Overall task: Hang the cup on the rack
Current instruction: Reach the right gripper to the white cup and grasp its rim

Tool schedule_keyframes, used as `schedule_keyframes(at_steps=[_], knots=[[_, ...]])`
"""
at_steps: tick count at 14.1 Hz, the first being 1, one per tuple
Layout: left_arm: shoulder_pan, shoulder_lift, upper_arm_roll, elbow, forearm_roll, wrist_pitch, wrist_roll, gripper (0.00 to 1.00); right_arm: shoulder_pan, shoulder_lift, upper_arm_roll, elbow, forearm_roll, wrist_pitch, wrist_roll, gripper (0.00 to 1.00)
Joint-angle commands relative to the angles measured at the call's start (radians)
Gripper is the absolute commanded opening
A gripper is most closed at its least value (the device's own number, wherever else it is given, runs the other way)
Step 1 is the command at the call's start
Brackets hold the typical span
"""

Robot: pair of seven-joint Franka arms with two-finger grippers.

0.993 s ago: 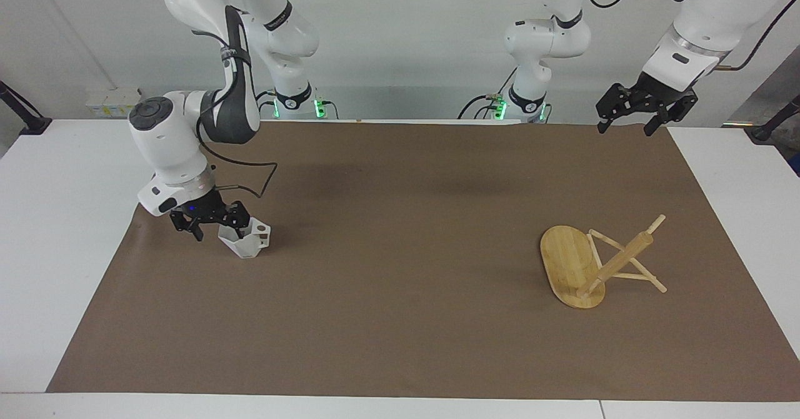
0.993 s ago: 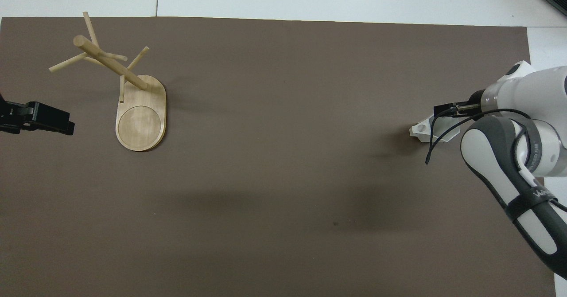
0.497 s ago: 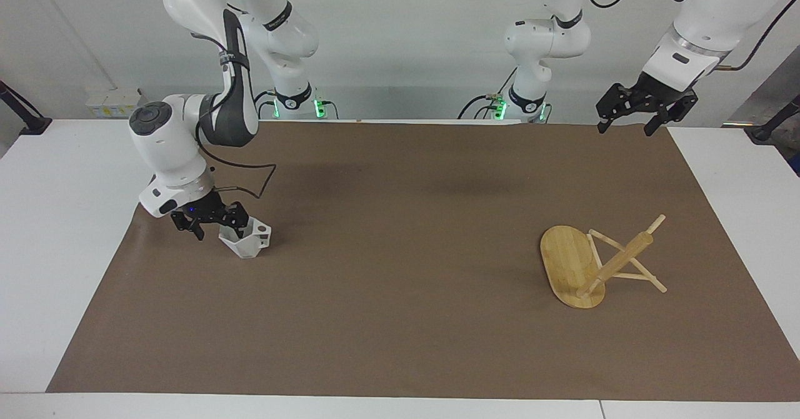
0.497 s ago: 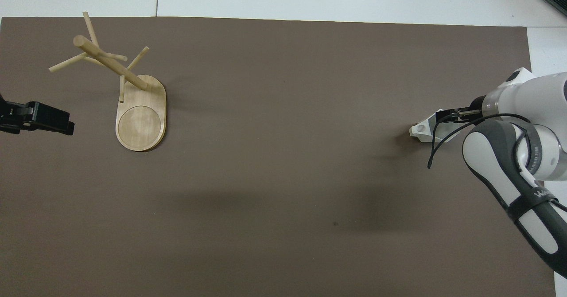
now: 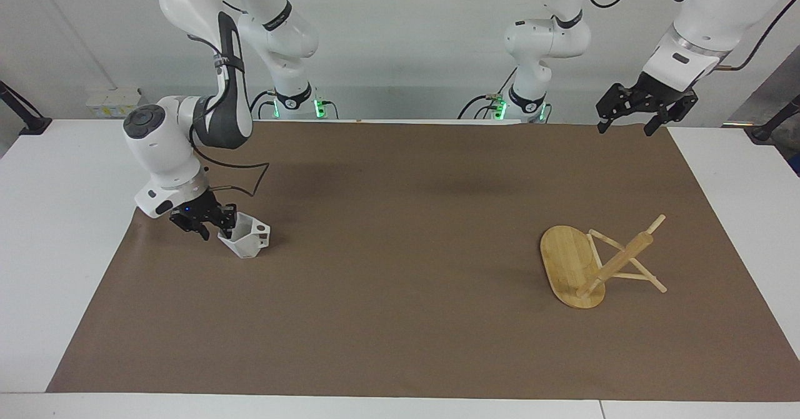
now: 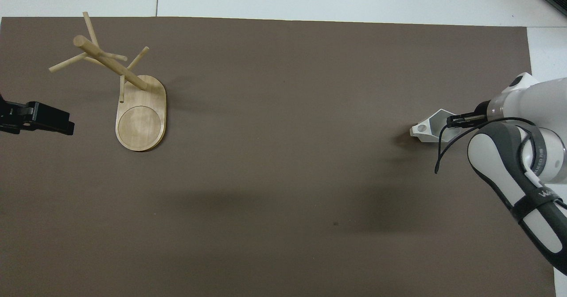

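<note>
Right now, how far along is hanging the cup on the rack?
Early. Done: nothing hangs on the rack, which stands at the left arm's end of the mat. In hand: the right gripper is down at the rim of the cup, which sits on the mat. Left: lifting the cup, carrying it across and hooking its handle on a peg. The left gripper waits, raised and open.

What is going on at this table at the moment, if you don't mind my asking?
The right end effector is down at the white faceted mug, at its rim, toward the right arm's end of the brown mat. The bamboo mug tree stands toward the left arm's end, nothing hanging on it. The left end effector waits in the air, open.
</note>
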Motion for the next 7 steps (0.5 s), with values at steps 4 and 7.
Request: schedule_keyframes(at_steps=[4, 7], knots=[[0.005, -0.022, -0.005, -0.027, 0.018, 0.002, 0.003, 1.00, -0.009, -0.013, 0.011, -0.008, 0.018, -0.006, -0.005, 0.00], [0.005, -0.024, -0.005, -0.027, 0.016, 0.002, 0.003, 1.00, 0.000, -0.002, 0.014, 0.104, 0.025, -0.151, -0.001, 0.00]])
